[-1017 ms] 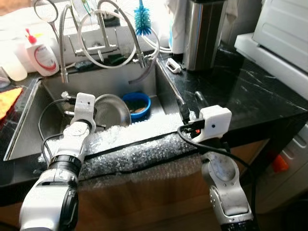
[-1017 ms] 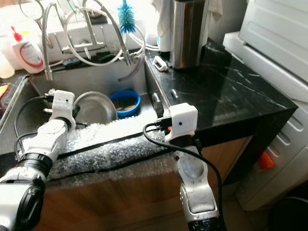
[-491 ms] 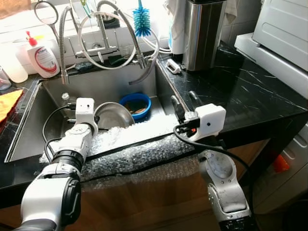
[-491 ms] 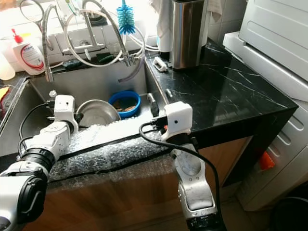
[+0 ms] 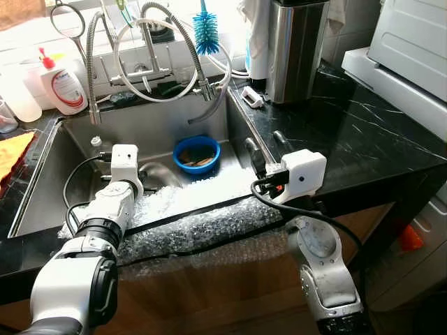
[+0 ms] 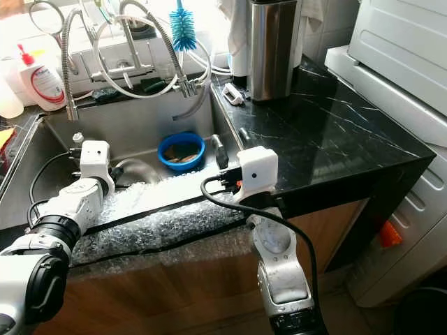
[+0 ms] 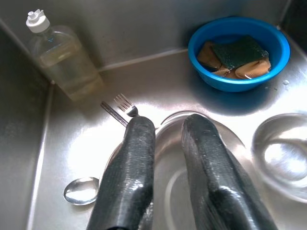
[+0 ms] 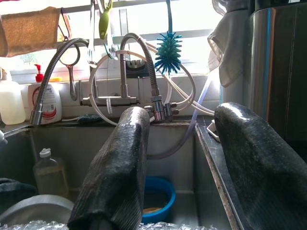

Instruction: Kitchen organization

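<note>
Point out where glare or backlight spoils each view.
Eye views: the window behind the faucet is blown out. Left wrist view: bright glare on the wet sink floor beside the spoon. Right wrist view: backlit panes leave the right gripper dark.

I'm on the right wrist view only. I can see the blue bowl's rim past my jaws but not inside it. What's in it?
Observer: The blue bowl holds sponges, a dark green scouring pad lying on tan ones.
Operator: Any cutlery on the sink floor?
Observer: Yes. A fork and a spoon lie next to a steel dish.
Operator: Where is the left gripper?
Observer: The left gripper is low over that steel dish, jaws slightly apart with nothing between them.
</note>
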Robot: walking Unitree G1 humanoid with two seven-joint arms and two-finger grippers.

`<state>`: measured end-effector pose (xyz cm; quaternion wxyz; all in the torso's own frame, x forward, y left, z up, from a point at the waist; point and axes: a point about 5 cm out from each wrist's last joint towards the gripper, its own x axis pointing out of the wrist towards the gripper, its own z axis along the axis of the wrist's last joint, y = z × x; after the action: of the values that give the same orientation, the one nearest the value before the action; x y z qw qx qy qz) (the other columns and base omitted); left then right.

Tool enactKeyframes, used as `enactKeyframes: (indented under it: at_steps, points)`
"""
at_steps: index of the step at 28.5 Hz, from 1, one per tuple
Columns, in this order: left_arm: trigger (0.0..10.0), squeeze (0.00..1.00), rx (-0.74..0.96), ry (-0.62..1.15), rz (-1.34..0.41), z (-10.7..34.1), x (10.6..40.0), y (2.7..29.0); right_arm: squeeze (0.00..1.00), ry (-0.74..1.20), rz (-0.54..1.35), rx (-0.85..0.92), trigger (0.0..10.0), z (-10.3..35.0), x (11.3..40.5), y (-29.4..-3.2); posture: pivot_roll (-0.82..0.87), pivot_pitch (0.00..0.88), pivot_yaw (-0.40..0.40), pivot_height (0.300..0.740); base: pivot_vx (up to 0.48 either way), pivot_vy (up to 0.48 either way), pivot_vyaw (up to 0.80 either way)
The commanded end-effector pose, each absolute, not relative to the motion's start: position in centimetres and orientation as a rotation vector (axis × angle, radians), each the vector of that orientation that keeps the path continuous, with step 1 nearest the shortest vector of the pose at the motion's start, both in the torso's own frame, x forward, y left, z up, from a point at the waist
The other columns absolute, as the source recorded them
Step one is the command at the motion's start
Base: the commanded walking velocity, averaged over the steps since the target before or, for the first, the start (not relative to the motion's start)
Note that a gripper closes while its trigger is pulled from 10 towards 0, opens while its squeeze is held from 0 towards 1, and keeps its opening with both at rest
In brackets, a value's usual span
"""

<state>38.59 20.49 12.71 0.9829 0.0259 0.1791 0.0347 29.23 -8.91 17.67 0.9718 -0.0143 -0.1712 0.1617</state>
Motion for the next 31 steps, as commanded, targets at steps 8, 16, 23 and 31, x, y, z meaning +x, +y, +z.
enactKeyframes:
  at_steps: [8, 16, 23, 31]
  points:
    - [10.0, 0.00, 0.097, 0.293, 0.068, 12.7, 38.4, 20.8, 0.00, -0.341, 0.354, -0.019, 10.0, 17.6, 29.3, -8.0, -0.11, 0.000, 0.122, 0.740, 0.000, 0.000, 0.00]
    - [10.0, 0.00, 0.074, -0.168, 0.114, 17.4, 36.9, 22.0, 0.00, -0.348, 0.347, -0.017, 10.0, 17.7, 29.4, -8.3, -0.10, 0.000, 0.113, 0.740, 0.000, 0.000, 0.00]
    - [10.0, 0.00, 0.118, -0.423, 0.238, 18.2, 29.9, 25.5, 0.00, -0.347, 0.317, -0.007, 10.0, 17.5, 29.6, -8.9, -0.09, 0.000, 0.098, 0.740, 0.000, 0.000, 0.00]
    - [10.0, 0.00, 0.172, -0.408, 0.250, 16.8, 26.0, 25.4, 0.00, -0.344, 0.293, -0.005, 10.0, 17.3, 29.9, -9.6, -0.08, 0.000, 0.084, 0.740, 0.000, 0.000, 0.00]
